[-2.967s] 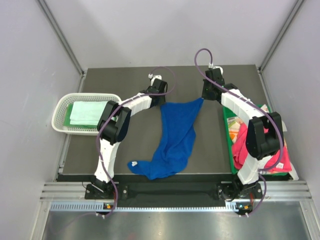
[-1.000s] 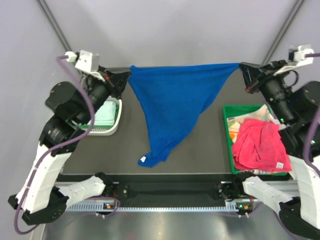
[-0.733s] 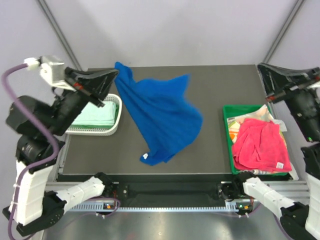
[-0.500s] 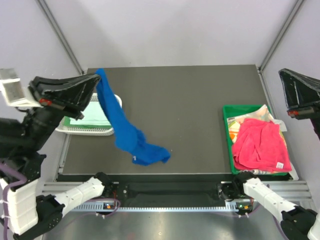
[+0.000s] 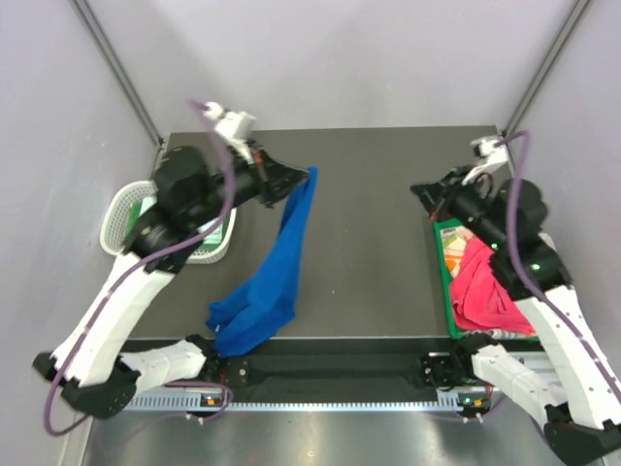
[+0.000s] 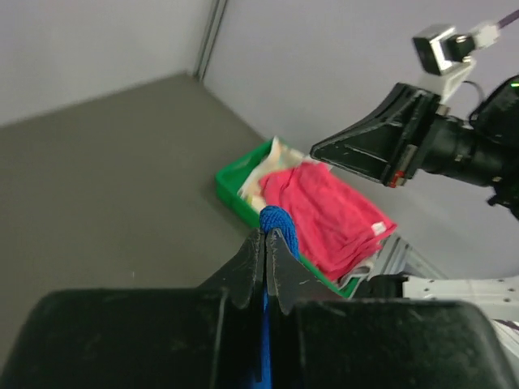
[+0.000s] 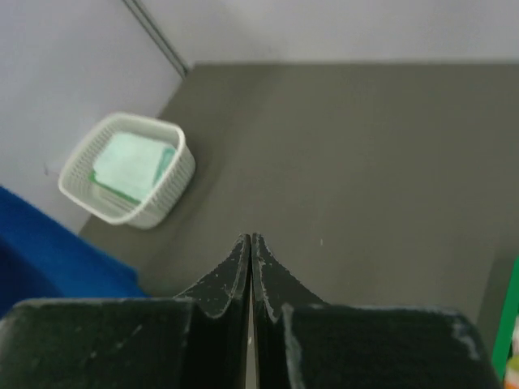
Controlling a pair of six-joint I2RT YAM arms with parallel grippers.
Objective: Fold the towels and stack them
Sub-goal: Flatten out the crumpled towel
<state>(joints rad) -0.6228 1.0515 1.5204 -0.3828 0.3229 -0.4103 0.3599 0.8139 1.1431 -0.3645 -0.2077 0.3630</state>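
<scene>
Left gripper [image 5: 309, 176], blue towel [image 5: 282, 260]; dark table [image 5: 388, 204], grey walls [image 5: 340, 58]

No readable text, brand, number or sign is showing in any view. A small white tag [image 6: 379, 229] is sitting on the edge of the pink towel [image 6: 324, 215], but it is too small and blurred to read.
</scene>
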